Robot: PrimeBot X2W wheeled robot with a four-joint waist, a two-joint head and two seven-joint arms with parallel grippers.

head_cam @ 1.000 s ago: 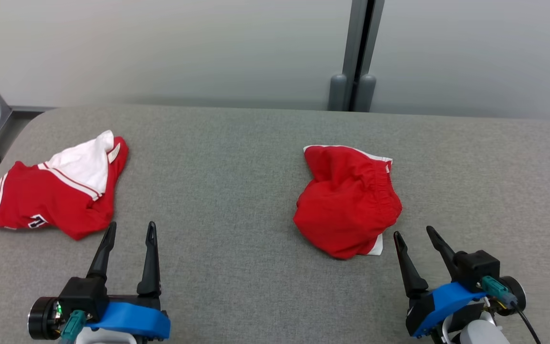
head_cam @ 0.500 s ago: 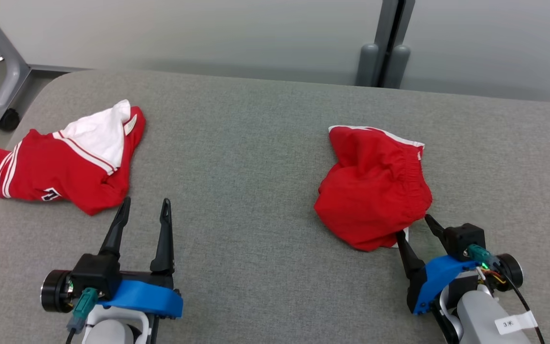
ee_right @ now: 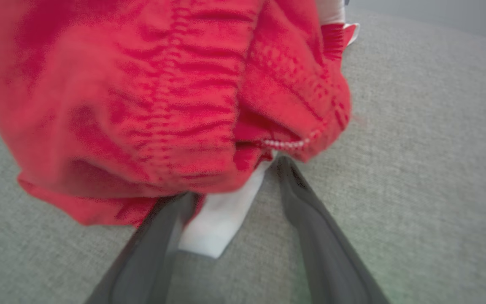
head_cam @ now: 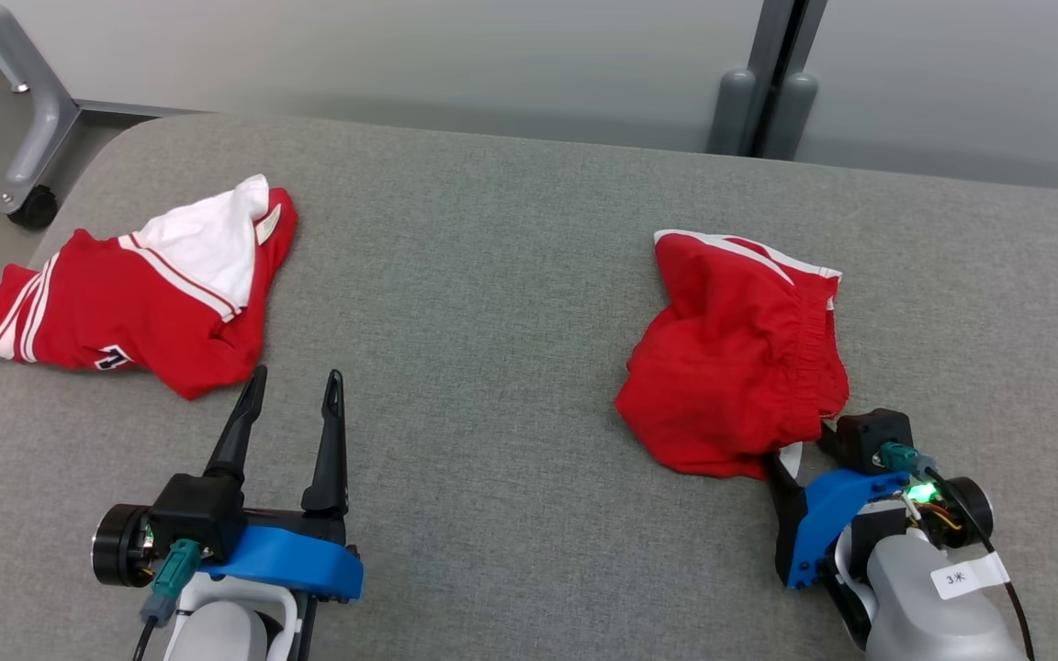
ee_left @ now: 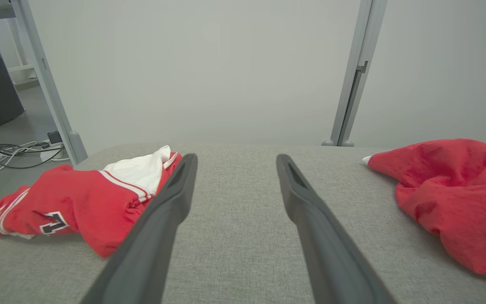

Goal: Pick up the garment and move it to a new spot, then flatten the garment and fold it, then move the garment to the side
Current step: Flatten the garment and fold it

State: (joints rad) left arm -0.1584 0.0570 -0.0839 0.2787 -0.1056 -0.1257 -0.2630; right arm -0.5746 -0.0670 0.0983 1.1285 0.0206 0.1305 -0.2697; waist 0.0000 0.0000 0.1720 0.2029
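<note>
Grey counter (head_cam: 492, 275), near edge first. Right tool (head_cam: 804, 452) sits near-right, jaws apart, nothing clamped, tips right at the near hem of the shorts (head_cam: 740, 358). In the right wrist view its fingers straddle a white corner (ee_right: 220, 215) poking out from under the red cloth. Can't tell if a tip is already under the hem. Shorts lie bunched right of centre, straight ahead of the right tool, long axis near-to-far, elastic waistband down the right side. Left tool (head_cam: 298, 376) is near-left, jaws apart, empty, well apart from the shorts. Jersey (head_cam: 143, 312) lies beyond it at the left edge. Right arm looks clearly nearer, so the likely next move is closing on that near hem.
</note>
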